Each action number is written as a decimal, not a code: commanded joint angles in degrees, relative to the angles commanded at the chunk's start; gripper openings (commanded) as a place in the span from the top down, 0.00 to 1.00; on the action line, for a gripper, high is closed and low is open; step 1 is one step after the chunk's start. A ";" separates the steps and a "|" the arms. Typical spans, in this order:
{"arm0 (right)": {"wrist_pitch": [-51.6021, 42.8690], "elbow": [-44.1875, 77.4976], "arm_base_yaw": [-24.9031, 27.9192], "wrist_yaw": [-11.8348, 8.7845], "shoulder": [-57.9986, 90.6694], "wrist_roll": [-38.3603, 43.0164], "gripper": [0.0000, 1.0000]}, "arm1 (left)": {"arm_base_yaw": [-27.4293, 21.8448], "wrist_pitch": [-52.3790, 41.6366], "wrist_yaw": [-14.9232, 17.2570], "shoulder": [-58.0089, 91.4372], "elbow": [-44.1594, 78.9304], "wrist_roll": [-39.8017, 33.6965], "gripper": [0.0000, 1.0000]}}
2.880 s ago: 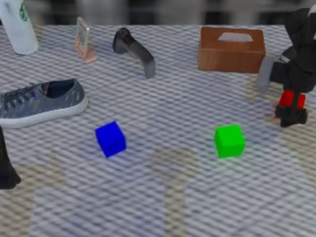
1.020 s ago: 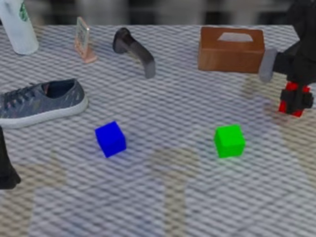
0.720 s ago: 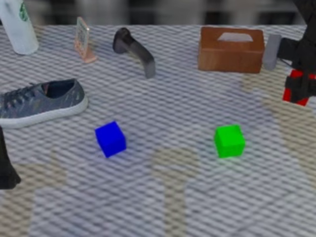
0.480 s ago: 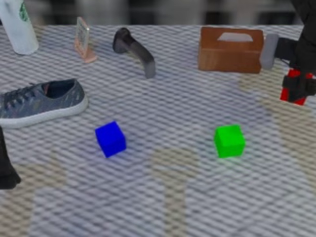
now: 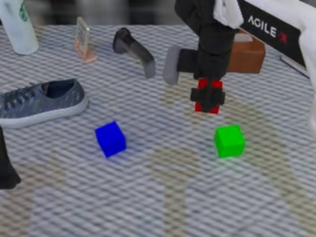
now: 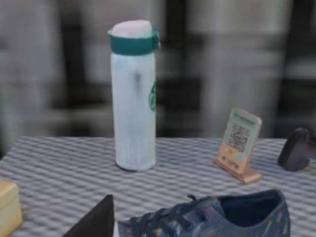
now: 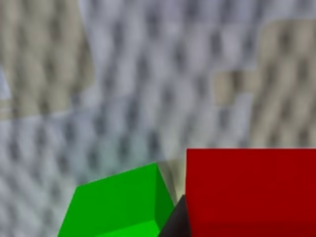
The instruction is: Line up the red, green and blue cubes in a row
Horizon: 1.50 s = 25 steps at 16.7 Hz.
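- Red cube (image 5: 208, 95) is clamped in my right gripper (image 5: 208, 98), up off the table.
- Green cube (image 5: 229, 140) lies at its 5 o'clock, near; blue cube (image 5: 110, 138) well apart at 8 o'clock.
- Left gripper (image 5: 6, 170) is parked at the table's left edge; I cannot tell its fingers' state.

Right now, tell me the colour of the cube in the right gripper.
Bright red cube, clearest in the right wrist view.

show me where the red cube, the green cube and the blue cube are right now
red cube (image 5: 208, 98): top view, visible face between the right gripper's fingers.
green cube (image 5: 229, 140): top view, middle of its top face.
blue cube (image 5: 110, 138): top view, middle of the cube.
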 joint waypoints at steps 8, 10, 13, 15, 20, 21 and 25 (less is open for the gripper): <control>-8.70 17.27 22.10 0.21 7.50 11.77 1.00 | 0.00 0.00 0.00 0.00 0.00 0.00 0.00; -8.84 17.60 22.43 0.24 7.60 12.01 1.00 | 0.00 0.00 0.00 0.00 0.00 0.00 0.00; -8.76 17.48 22.30 0.15 7.39 12.05 1.00 | 0.00 0.00 0.00 0.00 0.00 0.00 0.00; -7.82 16.53 22.32 0.15 7.17 12.03 1.00 | 0.00 0.00 0.00 0.00 0.00 0.00 0.00; 2.06 4.70 22.24 0.12 5.84 12.21 1.00 | 0.00 0.00 0.00 0.00 0.00 0.00 0.00; 4.39 1.94 22.32 0.11 5.58 12.15 1.00 | 0.00 0.00 0.00 0.00 0.00 0.00 0.00; 9.42 -3.21 22.49 0.20 5.04 12.05 1.00 | 0.00 0.00 0.00 0.00 0.00 0.00 0.00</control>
